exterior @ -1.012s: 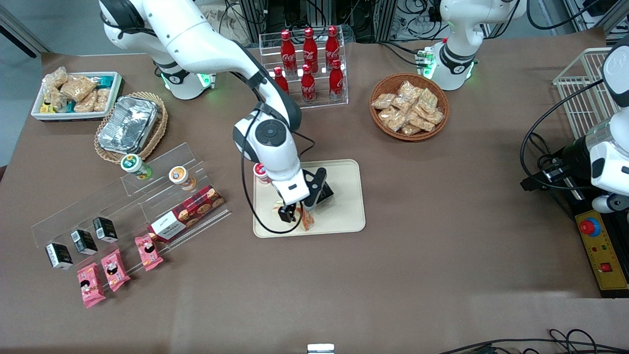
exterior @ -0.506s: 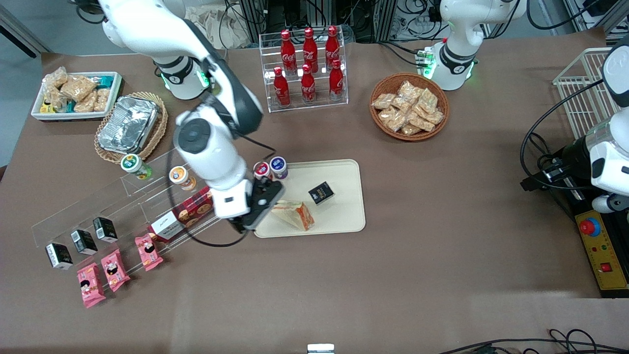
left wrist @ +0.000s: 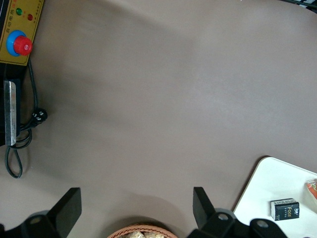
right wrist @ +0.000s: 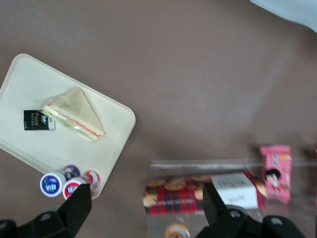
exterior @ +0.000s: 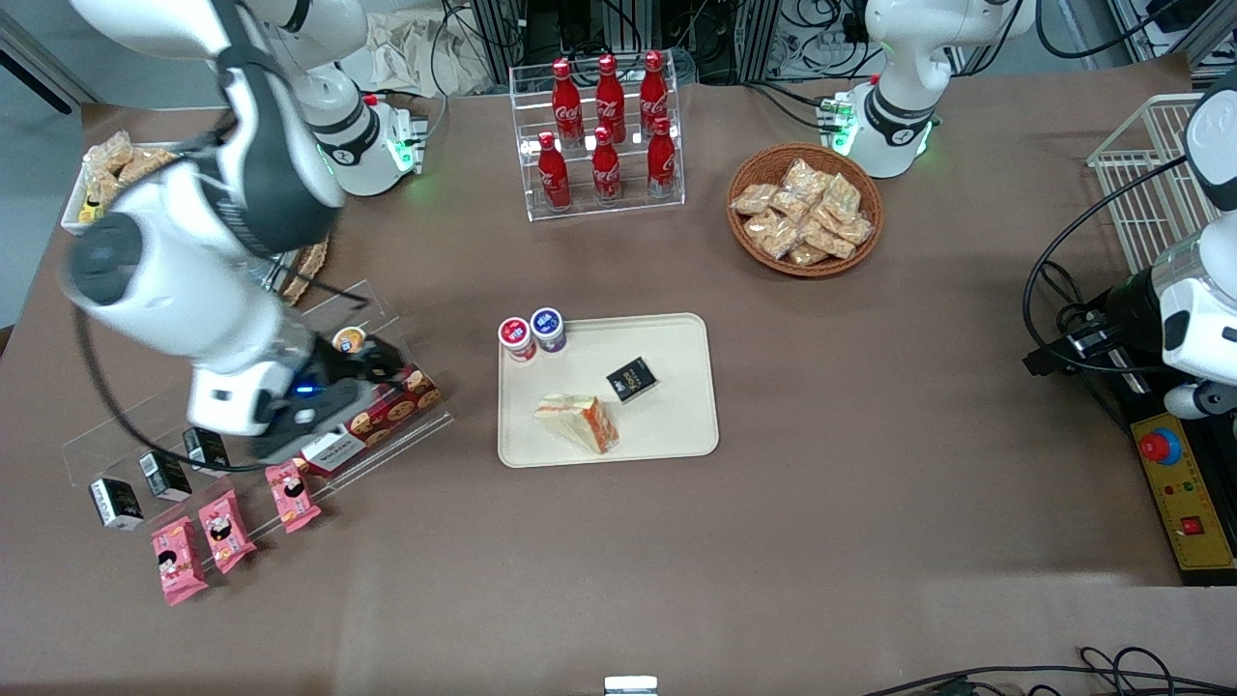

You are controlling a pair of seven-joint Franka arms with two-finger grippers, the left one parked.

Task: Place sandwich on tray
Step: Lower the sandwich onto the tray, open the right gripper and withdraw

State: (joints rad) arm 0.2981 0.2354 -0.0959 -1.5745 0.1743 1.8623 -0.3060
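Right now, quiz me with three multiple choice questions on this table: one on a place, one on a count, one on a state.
1. Where is the sandwich?
A. on the tray
B. in the wicker basket
C. on the bare table

2. How many red bottles stand in the clear rack?
A. four
B. six
C. eight

3. How is the end effector?
A. shut on the sandwich
B. shut on a bottle
C. open, holding nothing

Answers:
1. A, the wedge lies inside the tray's rim near the black box.
2. B, two rows of three.
3. C, its fingers stand apart above the red cookie box.
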